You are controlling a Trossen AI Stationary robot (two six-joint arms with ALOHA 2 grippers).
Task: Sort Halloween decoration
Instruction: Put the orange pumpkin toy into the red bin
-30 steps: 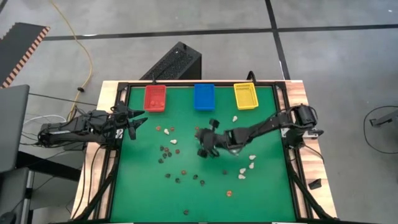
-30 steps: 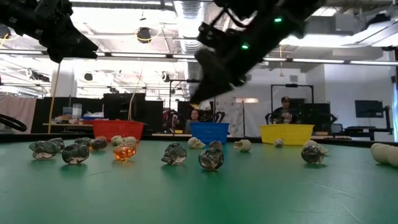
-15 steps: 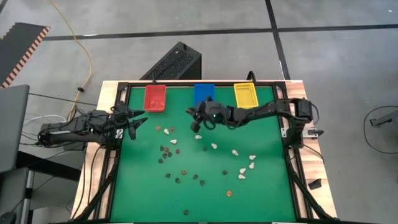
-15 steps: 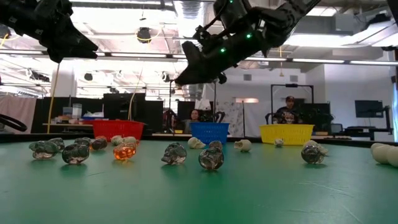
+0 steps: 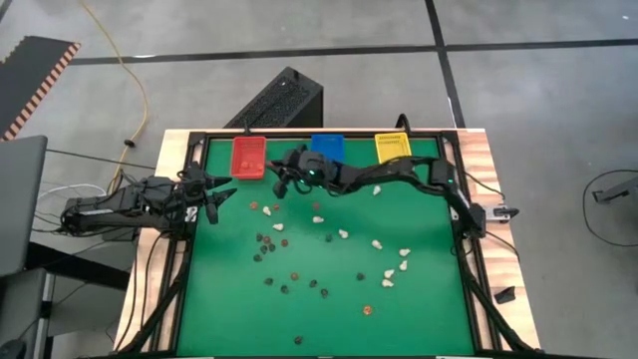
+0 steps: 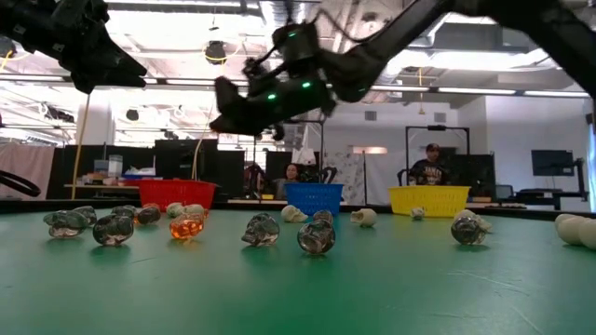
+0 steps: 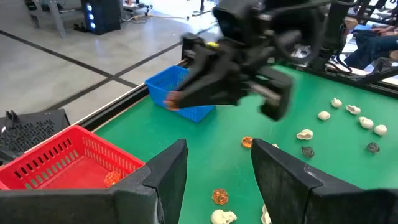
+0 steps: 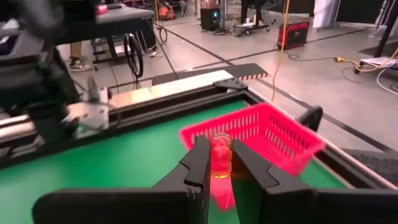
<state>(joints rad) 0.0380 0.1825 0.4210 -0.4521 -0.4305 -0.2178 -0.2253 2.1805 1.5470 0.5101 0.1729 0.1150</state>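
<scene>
Green table [image 5: 229,299] with a black frame, wood edging along both sides. 3 plastic bins in a row along the far edge, well apart: red bin [image 5: 248,157], blue bin [image 5: 327,147], yellow bin [image 5: 393,149]. On the grey floor beyond the table: a black slatted box [image 5: 282,100], a yellow cable [image 5: 128,70] and dark floor lines; the low view shows an office room behind with 2 seated people [image 6: 427,168] at desks.
</scene>
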